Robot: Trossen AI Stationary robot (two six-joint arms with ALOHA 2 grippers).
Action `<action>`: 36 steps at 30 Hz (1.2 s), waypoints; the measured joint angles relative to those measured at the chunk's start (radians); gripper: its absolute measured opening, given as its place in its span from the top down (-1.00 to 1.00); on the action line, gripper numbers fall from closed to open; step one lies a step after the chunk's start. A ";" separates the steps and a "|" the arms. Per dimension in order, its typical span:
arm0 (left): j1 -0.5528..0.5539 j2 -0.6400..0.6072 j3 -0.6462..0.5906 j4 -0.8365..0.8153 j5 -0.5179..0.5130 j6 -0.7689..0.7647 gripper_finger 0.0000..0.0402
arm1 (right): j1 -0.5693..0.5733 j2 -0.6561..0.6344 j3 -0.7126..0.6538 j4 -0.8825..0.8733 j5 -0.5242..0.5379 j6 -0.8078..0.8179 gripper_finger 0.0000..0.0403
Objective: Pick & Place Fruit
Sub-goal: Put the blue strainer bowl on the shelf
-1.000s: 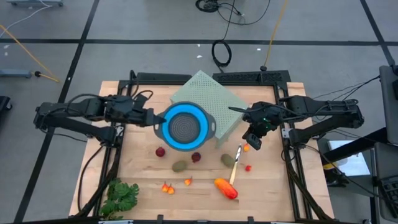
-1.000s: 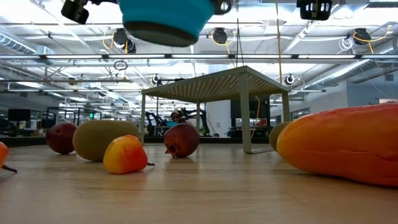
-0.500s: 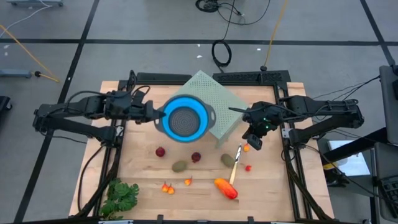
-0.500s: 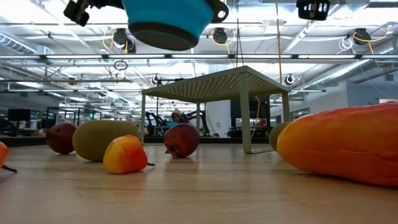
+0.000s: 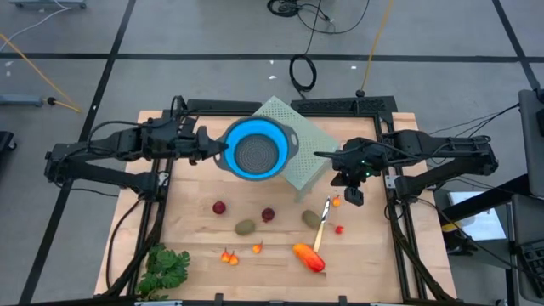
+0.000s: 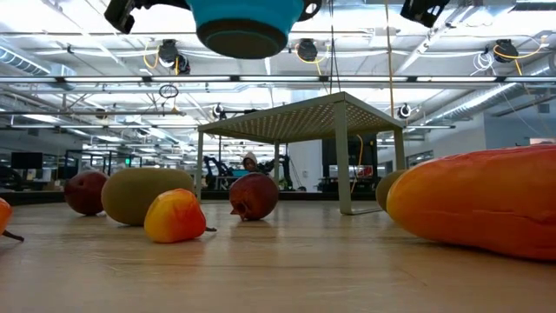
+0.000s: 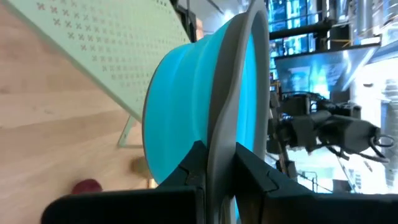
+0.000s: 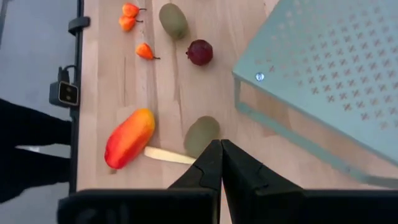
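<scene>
Two arms share the work here, and what matters is how the fruit lies from the blue colander [image 5: 252, 155] that the left gripper [image 5: 206, 146] pinches by its grey rim, fingers [image 7: 261, 174] pressed on either side of the rim. The colander hangs in the air over the near edge of the pale green perforated stand [image 5: 308, 146], and all the fruit sits on the wooden table [image 5: 374, 263] on the side of that stand toward the camera's lower edge: two dark red balls [image 5: 219, 206], two olive-brown ovals [image 5: 246, 227], small orange-red bits [image 5: 228, 255] and the long orange-red piece [image 5: 309, 257]. None of it is in the colander yet. The right gripper [image 5: 353, 194], jaws pressed together on nothing, hovers just off the stand's right corner, and the oval [image 8: 201, 135] nearest that corner lies straight ahead of its fingertips, beside the yellow-handled knife [image 5: 322, 223]. The right arm is plainly the nearer one to that oval and to the long piece beyond it. The long piece lies slantwise to the right gripper's jaws, so jaws closing across its narrow width would likely need a wrist turn; the oval looks the easier first pick. A leafy green bunch [image 5: 164, 266] lies far from the stand, at the table's corner.
</scene>
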 joint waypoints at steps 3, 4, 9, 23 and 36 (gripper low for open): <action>0.000 0.000 0.000 0.005 -0.021 -0.004 0.83 | 0.000 -0.016 0.000 0.000 0.000 -0.043 1.00; 0.000 0.000 0.000 0.004 -0.029 -0.004 0.83 | 0.000 -0.022 0.000 0.000 0.000 -0.057 1.00; 0.000 0.003 0.000 0.007 -0.065 -0.016 0.83 | 0.000 -0.068 -0.010 0.007 0.054 -0.096 1.00; 0.057 0.112 0.000 0.130 -0.054 -0.026 0.83 | 0.000 -0.351 -0.404 0.254 0.048 -0.030 1.00; 0.183 0.219 0.000 0.213 0.032 -0.024 0.83 | 0.000 -0.612 -0.635 0.336 0.048 -0.029 1.00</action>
